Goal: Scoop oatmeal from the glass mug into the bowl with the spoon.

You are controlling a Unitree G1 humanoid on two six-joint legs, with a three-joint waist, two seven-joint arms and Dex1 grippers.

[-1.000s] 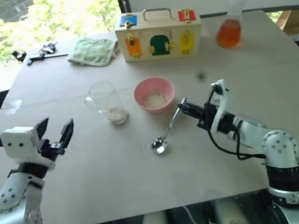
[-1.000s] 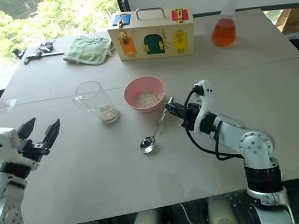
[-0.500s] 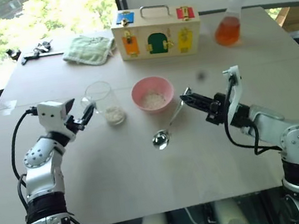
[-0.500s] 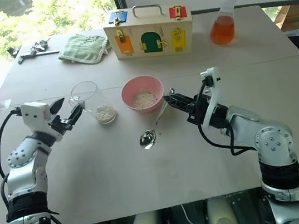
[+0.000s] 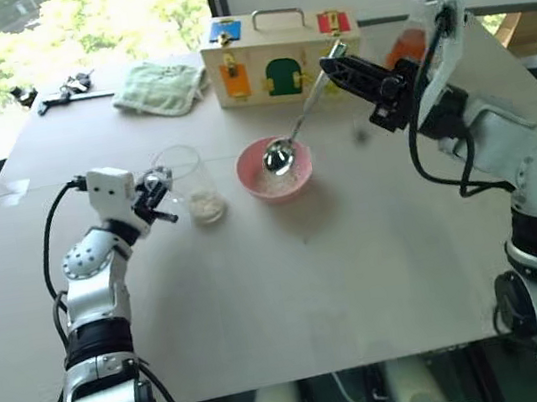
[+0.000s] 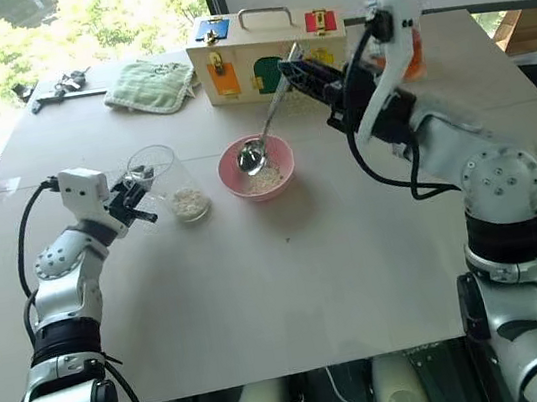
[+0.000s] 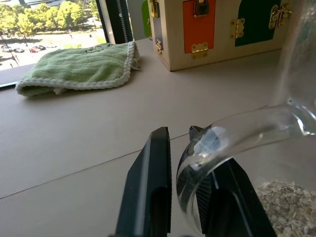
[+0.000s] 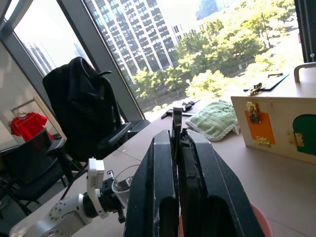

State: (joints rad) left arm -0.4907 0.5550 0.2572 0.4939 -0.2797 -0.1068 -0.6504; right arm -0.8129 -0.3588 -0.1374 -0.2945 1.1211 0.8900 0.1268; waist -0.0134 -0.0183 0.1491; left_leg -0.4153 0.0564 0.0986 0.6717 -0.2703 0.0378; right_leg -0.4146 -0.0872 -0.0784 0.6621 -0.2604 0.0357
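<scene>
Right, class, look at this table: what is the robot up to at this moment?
The left gripper is closing on the handle of the glass mug, which stands on the table with oatmeal at its bottom. The right gripper is shut on the spoon, holding it over the pink bowl, which already holds some oatmeal.

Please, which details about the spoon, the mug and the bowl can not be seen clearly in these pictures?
- spoon: head views, too small to tell whether it carries oatmeal.
- glass mug: left wrist view, cut off by the edge.
- bowl: right wrist view, mostly hidden behind the right gripper.
</scene>
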